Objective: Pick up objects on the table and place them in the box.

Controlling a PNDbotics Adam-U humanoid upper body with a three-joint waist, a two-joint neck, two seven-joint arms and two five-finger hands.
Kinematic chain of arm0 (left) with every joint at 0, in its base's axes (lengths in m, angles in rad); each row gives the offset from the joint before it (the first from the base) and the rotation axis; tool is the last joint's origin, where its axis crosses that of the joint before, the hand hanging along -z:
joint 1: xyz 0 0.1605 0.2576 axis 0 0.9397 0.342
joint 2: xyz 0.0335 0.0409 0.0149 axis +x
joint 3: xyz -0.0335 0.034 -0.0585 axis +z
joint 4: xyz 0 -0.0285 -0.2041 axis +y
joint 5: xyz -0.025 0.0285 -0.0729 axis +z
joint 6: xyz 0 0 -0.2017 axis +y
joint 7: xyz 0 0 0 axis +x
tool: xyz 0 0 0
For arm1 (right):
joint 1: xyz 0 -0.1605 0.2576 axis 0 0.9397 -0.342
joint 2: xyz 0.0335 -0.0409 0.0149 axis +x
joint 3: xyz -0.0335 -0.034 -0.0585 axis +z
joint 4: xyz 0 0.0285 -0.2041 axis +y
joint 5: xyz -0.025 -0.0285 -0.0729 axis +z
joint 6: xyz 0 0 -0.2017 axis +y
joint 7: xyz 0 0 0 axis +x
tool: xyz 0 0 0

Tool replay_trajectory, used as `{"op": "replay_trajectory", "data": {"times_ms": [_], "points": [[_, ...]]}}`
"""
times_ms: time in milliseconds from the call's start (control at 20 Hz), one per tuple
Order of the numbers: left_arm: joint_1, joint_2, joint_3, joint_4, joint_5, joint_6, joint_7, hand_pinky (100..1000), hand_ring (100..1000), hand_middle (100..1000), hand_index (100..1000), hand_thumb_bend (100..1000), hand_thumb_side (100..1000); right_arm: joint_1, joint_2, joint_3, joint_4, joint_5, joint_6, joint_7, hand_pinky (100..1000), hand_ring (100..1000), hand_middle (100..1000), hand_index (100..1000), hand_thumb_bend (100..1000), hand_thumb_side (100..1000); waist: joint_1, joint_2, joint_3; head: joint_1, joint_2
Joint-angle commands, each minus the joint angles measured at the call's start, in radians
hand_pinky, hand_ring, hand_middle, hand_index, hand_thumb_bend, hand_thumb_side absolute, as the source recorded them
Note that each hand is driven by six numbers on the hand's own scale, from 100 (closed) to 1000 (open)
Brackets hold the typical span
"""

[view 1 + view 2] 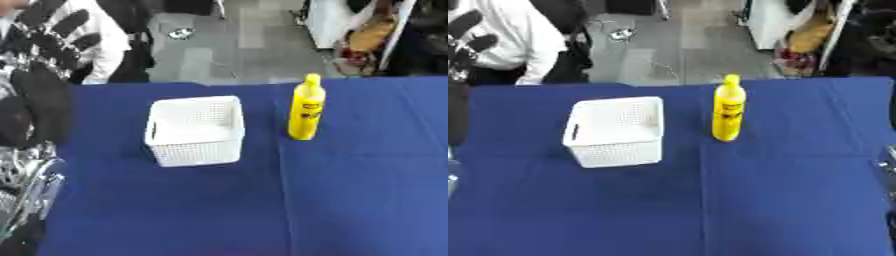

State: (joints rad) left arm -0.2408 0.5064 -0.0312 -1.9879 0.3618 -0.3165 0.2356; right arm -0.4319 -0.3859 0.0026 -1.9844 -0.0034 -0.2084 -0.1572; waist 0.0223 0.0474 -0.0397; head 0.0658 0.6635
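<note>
A white perforated box (194, 130) stands on the blue table (262, 210), left of the middle, and nothing shows inside it. A yellow bottle (306, 107) stands upright just to the right of the box, a short gap apart. My left hand (48, 47) is raised at the far left edge, fingers spread and straight, holding nothing, well clear of the box. At the right edge of the right eye view only a sliver of dark metal (885, 165) shows; my right hand itself is out of view.
The blue cloth covers the whole table, with a crease running down its middle. Beyond the far edge lie a grey floor, a person in a white sleeve (509, 35) at the back left, and clutter at the back right.
</note>
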Motion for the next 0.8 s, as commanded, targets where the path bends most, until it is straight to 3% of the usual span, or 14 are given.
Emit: {"op": "replay_trajectory", "data": {"times_ms": [50, 400, 750, 800], "points": [[-0.021, 0.007, 0.007, -0.012, 0.001, -0.016, 0.001, 797, 851, 900, 864, 299, 1000, 0.002, -0.014, -0.013, -0.016, 0.022, 0.044, 0.022, 627, 662, 703, 714, 269, 1000, -0.003, -0.012, 0.002, 0.027, 0.014], [-0.031, 0.003, 0.005, -0.012, 0.005, -0.035, 0.003, 797, 847, 897, 863, 302, 1000, 0.012, -0.021, -0.013, -0.016, 0.047, 0.104, 0.055, 627, 666, 708, 718, 294, 1000, -0.007, -0.01, 0.008, 0.025, 0.011], [-0.029, 0.004, 0.005, -0.012, 0.005, -0.036, 0.0, 797, 845, 896, 863, 308, 1000, 0.008, -0.018, -0.017, -0.015, 0.115, 0.16, 0.051, 631, 675, 717, 726, 379, 1000, -0.005, -0.011, 0.012, 0.03, 0.015], [-0.027, 0.003, 0.004, -0.012, 0.005, -0.033, -0.002, 801, 847, 898, 865, 315, 1000, 0.007, -0.017, -0.018, -0.009, 0.131, 0.174, 0.046, 635, 682, 725, 730, 436, 1000, -0.005, -0.013, 0.011, 0.021, 0.018]]}}
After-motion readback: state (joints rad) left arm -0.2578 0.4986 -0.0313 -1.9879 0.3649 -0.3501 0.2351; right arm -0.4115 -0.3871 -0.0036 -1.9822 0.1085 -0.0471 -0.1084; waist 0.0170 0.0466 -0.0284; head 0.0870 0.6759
